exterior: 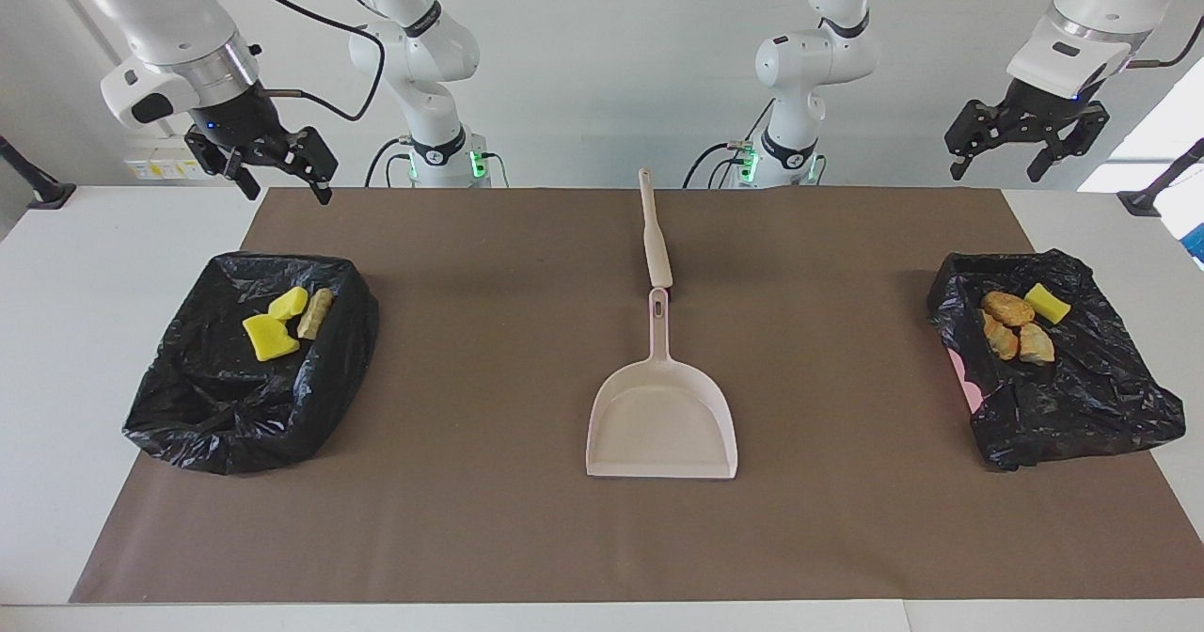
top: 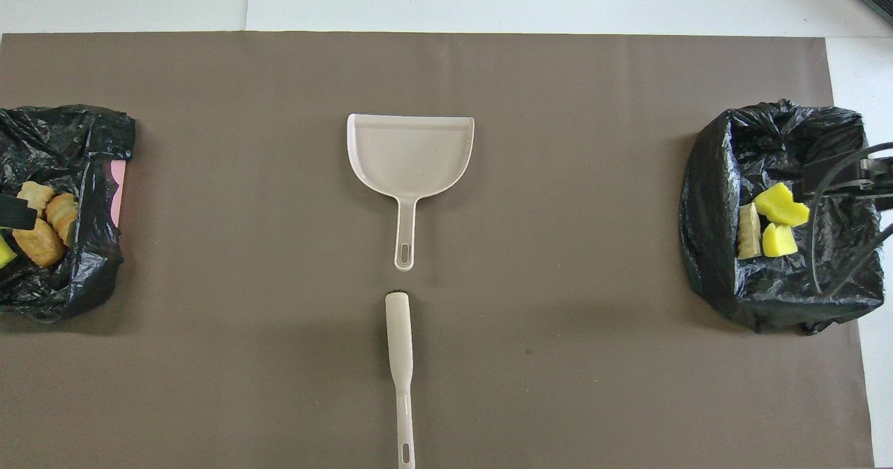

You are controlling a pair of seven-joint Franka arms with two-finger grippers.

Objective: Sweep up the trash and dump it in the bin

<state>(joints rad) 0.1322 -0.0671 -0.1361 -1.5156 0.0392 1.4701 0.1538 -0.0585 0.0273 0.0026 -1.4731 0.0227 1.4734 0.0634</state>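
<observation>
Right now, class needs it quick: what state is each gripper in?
Left gripper: open, empty, raised over the left arm's end of the table.
Right gripper: open, empty, raised at the right arm's end.

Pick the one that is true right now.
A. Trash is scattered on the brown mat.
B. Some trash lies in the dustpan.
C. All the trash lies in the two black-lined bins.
C: the trash sits inside the bins, while the dustpan and the brown mat hold none.
</observation>
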